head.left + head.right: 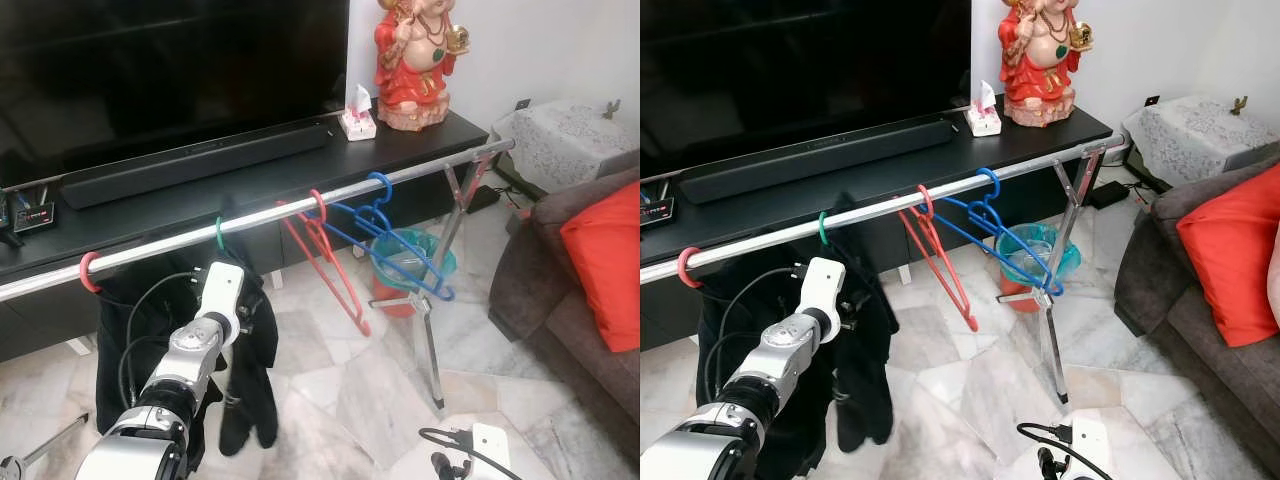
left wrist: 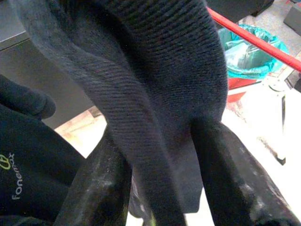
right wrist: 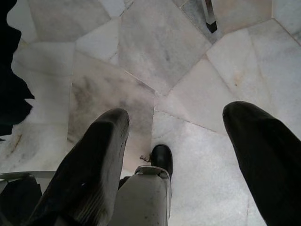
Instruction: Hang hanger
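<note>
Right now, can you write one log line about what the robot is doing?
left gripper: open around dark garment | green hanger: hooked on rail | right gripper: open, low over floor

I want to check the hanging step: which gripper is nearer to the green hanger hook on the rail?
Left. The left gripper is up in the dark garment under the green hanger hook. The right gripper hangs low over the marble floor.

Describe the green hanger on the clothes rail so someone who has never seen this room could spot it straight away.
Find the long silver rail running in front of the black TV bench. Left of the bare red hanger and blue hangers, a small green hook grips the rail. It is the green hanger, carrying a dark garment, where the left gripper is working.
</note>
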`<state>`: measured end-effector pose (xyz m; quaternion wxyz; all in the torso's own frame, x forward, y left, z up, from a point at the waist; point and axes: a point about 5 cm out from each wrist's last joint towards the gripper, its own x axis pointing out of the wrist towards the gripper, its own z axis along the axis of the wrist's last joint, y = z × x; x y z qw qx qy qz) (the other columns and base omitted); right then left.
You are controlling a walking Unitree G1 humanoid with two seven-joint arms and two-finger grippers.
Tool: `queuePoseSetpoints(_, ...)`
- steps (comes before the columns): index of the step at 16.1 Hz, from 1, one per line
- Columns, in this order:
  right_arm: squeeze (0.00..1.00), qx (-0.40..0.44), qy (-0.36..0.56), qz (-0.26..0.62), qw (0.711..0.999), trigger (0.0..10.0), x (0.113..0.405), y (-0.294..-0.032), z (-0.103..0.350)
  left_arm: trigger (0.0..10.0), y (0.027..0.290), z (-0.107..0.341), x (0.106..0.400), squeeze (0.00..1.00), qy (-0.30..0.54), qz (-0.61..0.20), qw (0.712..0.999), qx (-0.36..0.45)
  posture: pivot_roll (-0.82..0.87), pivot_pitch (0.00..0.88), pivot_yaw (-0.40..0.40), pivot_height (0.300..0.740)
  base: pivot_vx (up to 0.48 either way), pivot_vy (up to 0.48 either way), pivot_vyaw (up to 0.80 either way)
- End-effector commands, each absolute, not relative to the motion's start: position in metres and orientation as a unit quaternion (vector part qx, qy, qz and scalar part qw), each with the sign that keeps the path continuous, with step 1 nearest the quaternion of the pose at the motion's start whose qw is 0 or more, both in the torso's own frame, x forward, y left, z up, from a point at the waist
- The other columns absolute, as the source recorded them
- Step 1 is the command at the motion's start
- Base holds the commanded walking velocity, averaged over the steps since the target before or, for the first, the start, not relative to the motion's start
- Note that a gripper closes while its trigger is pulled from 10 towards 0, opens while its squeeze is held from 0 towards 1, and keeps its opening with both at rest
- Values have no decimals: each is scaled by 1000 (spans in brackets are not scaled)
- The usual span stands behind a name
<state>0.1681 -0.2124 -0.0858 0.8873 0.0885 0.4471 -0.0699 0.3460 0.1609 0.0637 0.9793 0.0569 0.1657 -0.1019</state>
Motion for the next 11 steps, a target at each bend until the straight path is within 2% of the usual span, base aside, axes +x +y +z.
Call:
queuePoseSetpoints(1, 0, 94, 448, -74, 886, 10000, 167, -212, -86, 0, 162, 64, 347, 0, 163, -98, 981, 47, 32, 0, 14, 740, 0, 0, 0)
queuePoseSetpoints(11, 0, 93, 451, -73, 885, 10000, 165, -212, -87, 0, 165, 59, 342, 0, 161, -80, 981, 76, 30, 0, 19, 740, 0, 0, 0)
